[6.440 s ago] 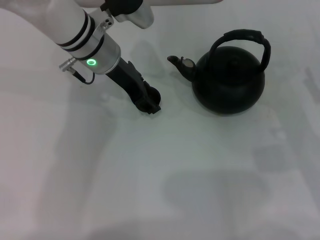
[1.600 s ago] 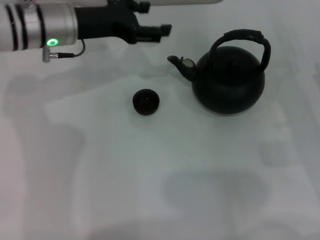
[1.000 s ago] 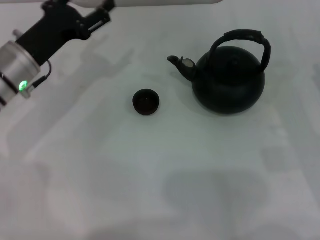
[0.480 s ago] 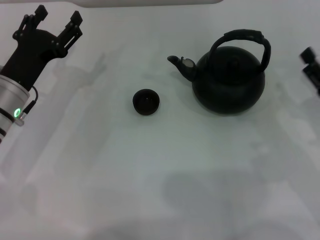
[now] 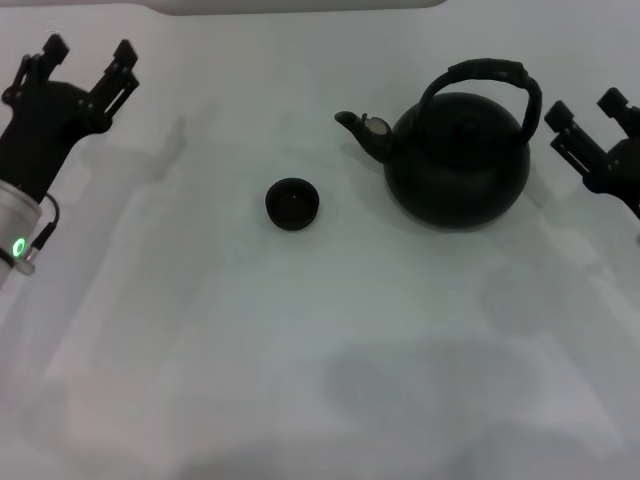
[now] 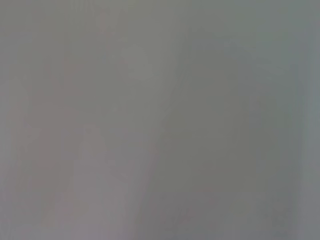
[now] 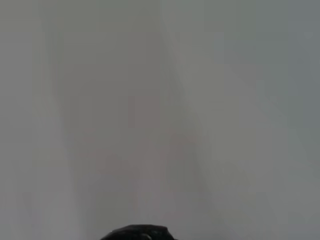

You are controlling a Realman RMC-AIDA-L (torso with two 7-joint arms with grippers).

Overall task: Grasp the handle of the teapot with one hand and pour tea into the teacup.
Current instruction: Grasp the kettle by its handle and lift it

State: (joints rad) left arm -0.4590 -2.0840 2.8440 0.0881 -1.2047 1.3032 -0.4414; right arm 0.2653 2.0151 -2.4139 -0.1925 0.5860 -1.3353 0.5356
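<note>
The matte black teapot (image 5: 458, 165) stands on the white table, right of centre in the head view, spout (image 5: 358, 128) pointing left. Its ribbed arched handle (image 5: 490, 78) rises upright over the lid. The tiny black teacup (image 5: 292, 204) sits alone to the left of the spout, a short gap away. My right gripper (image 5: 583, 112) is open at the right edge, just right of the handle and not touching it. My left gripper (image 5: 86, 63) is open at the far left, well away from the cup, holding nothing. A dark rounded edge (image 7: 137, 232) shows in the right wrist view.
The white tabletop (image 5: 320, 340) spreads around both objects, with soft shadows across it. A pale band (image 5: 290, 5) runs along the far edge. The left wrist view shows only blank grey surface.
My left arm let go of the teacup and swung back to the far left. My right gripper has come in from the right edge toward the teapot's handle. Teapot and cup stayed put.
</note>
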